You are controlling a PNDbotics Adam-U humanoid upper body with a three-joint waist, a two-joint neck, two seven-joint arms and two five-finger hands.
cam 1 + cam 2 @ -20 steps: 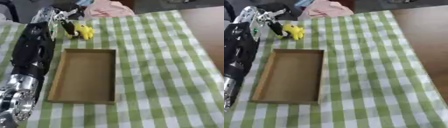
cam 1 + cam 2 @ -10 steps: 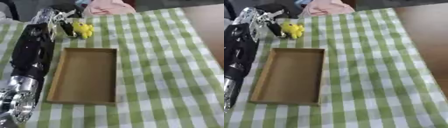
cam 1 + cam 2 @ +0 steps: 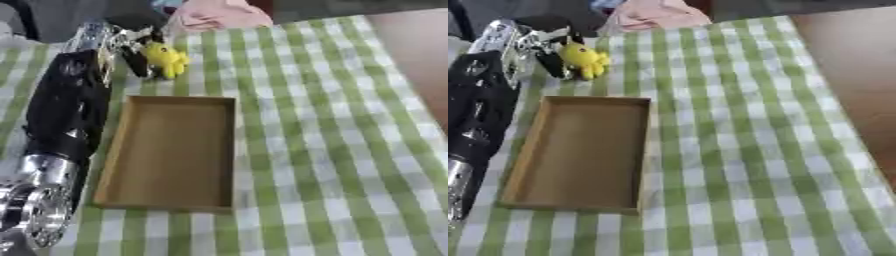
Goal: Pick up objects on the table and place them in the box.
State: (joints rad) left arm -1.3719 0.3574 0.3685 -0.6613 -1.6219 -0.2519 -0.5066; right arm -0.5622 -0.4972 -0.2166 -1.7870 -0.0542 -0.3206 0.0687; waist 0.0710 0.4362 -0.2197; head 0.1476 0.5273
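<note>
Left eye view; left hand point(image 3: 131, 47) fingers grasping yellow toy point(image 3: 166, 59); box point(image 3: 171, 150) empty; no legible writing

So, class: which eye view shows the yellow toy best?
The right eye view: the yellow toy sits clear of the picture's edge, beside the left hand. The left eye view shows the same toy, equally blurred.

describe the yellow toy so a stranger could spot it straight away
Start at the flat brown box on the green checked cloth. Just beyond its far edge, beside the left hand, sits the yellow toy, the only bright yellow thing there.
</note>
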